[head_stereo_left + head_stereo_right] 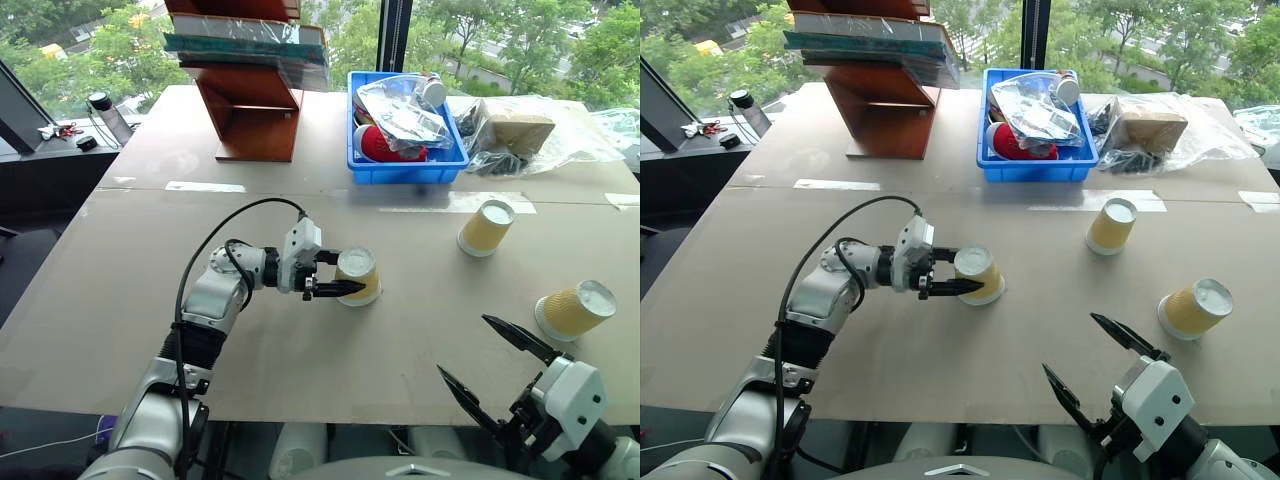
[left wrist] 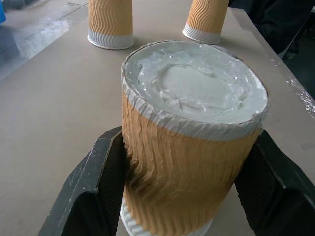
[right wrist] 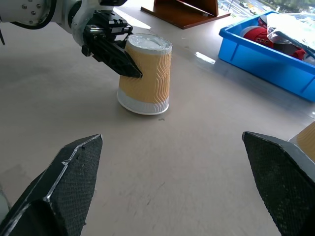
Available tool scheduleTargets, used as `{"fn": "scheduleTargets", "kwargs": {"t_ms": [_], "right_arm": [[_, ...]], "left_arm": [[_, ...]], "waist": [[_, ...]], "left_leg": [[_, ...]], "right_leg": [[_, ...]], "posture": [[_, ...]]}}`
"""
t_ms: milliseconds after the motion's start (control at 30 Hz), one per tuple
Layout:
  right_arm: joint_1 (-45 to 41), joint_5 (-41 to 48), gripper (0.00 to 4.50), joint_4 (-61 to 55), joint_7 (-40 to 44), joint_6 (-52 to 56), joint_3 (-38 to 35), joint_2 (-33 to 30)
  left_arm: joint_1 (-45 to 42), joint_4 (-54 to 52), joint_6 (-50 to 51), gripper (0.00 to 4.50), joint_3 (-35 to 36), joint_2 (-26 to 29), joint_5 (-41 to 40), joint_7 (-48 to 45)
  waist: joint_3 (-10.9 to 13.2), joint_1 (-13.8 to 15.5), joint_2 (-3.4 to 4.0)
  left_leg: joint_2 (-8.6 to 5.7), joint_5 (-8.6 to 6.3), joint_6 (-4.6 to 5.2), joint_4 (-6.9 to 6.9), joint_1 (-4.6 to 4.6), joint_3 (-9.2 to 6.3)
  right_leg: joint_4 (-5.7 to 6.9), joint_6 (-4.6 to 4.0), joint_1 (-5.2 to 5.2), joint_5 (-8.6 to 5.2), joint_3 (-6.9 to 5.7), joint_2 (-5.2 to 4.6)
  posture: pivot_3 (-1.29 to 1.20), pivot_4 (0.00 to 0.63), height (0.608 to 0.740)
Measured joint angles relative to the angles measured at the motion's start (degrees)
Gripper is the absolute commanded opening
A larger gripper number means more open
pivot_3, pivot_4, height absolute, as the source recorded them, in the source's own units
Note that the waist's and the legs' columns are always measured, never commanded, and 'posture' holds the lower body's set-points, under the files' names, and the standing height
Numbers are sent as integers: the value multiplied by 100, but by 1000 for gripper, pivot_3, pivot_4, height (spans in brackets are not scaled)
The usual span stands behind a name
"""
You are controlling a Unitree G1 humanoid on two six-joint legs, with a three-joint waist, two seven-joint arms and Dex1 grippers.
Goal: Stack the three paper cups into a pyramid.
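right gripper (image 1: 495,358): black wedge fingers apart | left gripper (image 1: 335,273): clamping ribbed tapered cup (image 1: 358,277)

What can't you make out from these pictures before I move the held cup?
- Held cup: its rim against the table is cut off by the left wrist view's bottom edge, so lifted or resting is unclear.
- Blue bin: contents blurred behind clear plastic bags.
- Right gripper: its far side is hidden in the eye views.
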Motion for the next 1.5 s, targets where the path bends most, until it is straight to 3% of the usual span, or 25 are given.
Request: {"fn": "scheduleTargets", "kwargs": {"t_ms": [33, 100, 133, 200, 500, 600, 733, 867, 1067, 1133, 1300, 1400, 1500], "right_arm": [[14, -14, 4500, 1, -11, -29, 22, 5], [27, -22, 4500, 1, -29, -57, 21, 5], [38, -22, 4500, 2, -33, -82, 21, 5], [72, -19, 4500, 2, -35, -109, 15, 5], [-30, -8, 4500, 56, -110, -127, -51, 75], [-381, -158, 4500, 98, -613, 49, -117, 487], [-923, -237, 4500, 120, -984, 397, -91, 676], [-1437, -91, 4500, 133, -1165, 820, -136, 690], [-1888, 43, 4500, 245, -1375, 1454, -707, 595], [-1894, 127, 4500, 210, -1426, 1617, -914, 594], [-1483, 759, 4500, -37, -1595, 2162, -2262, 734], [-899, 980, 4500, -157, -1784, 2214, -2962, 1148], [-533, 1182, 4500, -152, -1915, 2290, -3082, 1579]], "left_arm": [[0, 23, -50, 2740, 0, -32, 17, 3], [0, 24, -78, 3484, -4, -35, 49, -11], [0, 24, -91, 3645, -9, -36, 54, -42], [5, 21, -86, 4493, -14, -35, 61, -44], [556, -634, 267, 4493, 514, 434, -268, 61], [1320, -1173, 959, 4493, 1264, 908, -991, 90], [1597, -1534, 1818, 4493, 1907, 1092, -1699, 410], [1065, -1608, 2590, 4493, 2279, 722, -2315, 1232], [-597, -1621, 3370, 4493, 2342, -49, -3163, 2218], [-812, -1798, 3383, 4493, 2236, -51, -3219, 2124], [-861, -2491, 3476, 4493, 1479, 739, -3272, 542], [-714, -2892, 3300, 4493, 1334, 1082, -3268, -114], [-361, -2996, 3115, 4493, 1262, 1251, -3148, -427]], "waist": [[0, -1, 0], [0, -3, 0], [0, -2, 0], [0, -3, 0], [0, -30, 1], [0, -109, 3], [2, -22, 4], [0, 67, -1], [-1, 3, -7], [-1, -54, -3], [3, -141, 7], [0, -137, 15], [-1, -161, 19]], "left_leg": [[0, 0, 0, 0, 0, 0], [0, 0, 0, 0, 0, 0], [0, 0, 0, 0, 0, 0], [0, 0, 0, 0, 0, -1], [24, 0, 0, 0, 1, 1], [43, 0, -1, -1, 3, 9], [40, 0, -1, 3, 2, 6], [31, 0, 0, 16, 0, -5], [-7, 1, 0, 18, -5, -15], [-9, 1, -1, 5, 0, -13], [-9, 1, -2, -17, -1, -17], [-7, 0, -1, -20, 1, -15], [1, 0, -1, -16, 5, -5]], "right_leg": [[0, 0, 0, 0, 0, 0], [0, 0, 0, 0, 0, 0], [0, 0, 0, 0, 0, 0], [0, 0, 0, 0, -1, 0], [1, -2, -2, -1, -1, 2], [6, -6, -6, -3, 3, 3], [5, -9, -4, -4, -4, -2], [6, -9, 6, -3, -12, -6], [11, 11, 8, 8, -10, -6], [10, 11, 5, 8, -3, -5], [8, 8, -6, -2, -6, -4], [7, 6, -6, -4, -5, -5], [6, -11, -5, -13, 6, -6]], "posture": [[0, 150, 740], [0, 150, 740], [0, 150, 740], [0, 150, 740], [0, 150, 740], [0, 150, 740], [0, 150, 740], [0, 150, 740], [0, 150, 740], [0, 150, 740], [0, 150, 740], [0, 150, 740], [0, 150, 740]]}}
